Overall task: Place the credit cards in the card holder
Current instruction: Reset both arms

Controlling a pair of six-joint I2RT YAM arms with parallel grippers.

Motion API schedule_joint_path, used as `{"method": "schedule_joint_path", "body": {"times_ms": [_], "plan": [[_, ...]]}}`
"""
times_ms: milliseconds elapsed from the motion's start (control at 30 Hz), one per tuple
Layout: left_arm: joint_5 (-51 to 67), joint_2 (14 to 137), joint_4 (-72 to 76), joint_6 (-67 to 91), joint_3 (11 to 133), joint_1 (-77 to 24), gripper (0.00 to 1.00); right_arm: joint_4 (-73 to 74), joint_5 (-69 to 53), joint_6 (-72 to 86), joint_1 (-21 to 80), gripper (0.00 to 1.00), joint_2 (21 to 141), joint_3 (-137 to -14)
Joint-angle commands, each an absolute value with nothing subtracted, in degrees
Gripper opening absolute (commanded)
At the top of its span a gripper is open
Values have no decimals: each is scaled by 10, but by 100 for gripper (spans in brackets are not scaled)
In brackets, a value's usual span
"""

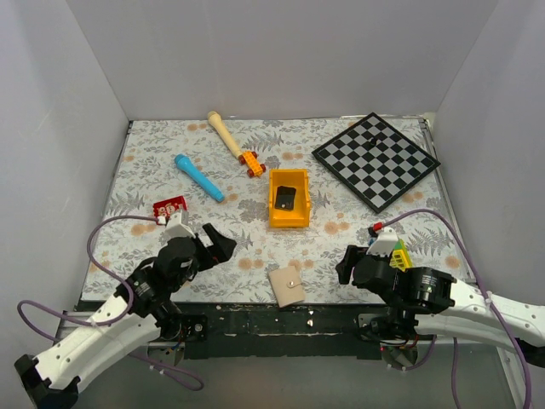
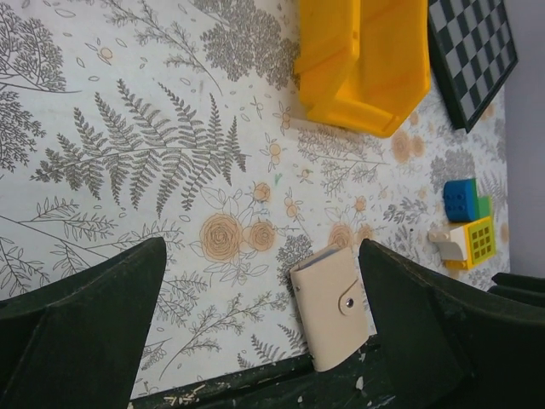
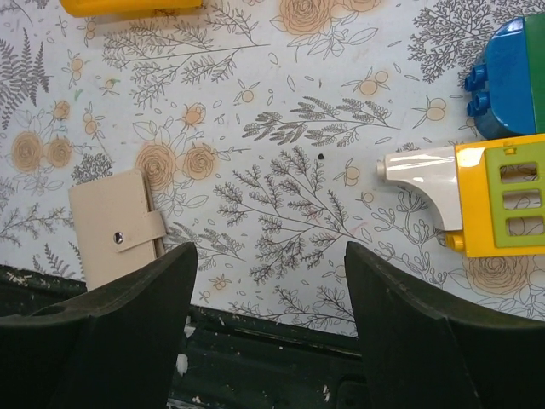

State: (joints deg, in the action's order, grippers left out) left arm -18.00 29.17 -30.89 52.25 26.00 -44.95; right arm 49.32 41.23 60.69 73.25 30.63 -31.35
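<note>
White walls (image 1: 281, 51), fern-print tabletop (image 1: 153, 175), closed card holder (image 1: 286, 285)

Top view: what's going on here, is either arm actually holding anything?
Nothing is held right now. The left pincer and the right pincer both stand open over the table with nothing in them. The card holder lies closed, tab snapped, at the near edge between the two pincers. A red card lies out on the table, left of and beyond the left pincer, not in the holder.
</note>
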Motion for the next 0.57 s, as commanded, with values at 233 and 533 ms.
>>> {"method": "schedule_joint_path", "body": {"times_ms": [233,533], "plan": [[-283,272,-392,542,295,-447,98,384,488,584,732,80,272,-277],[-282,227,-384,522,295,-447,98,382,476,574,732,81,251,-269]]}}
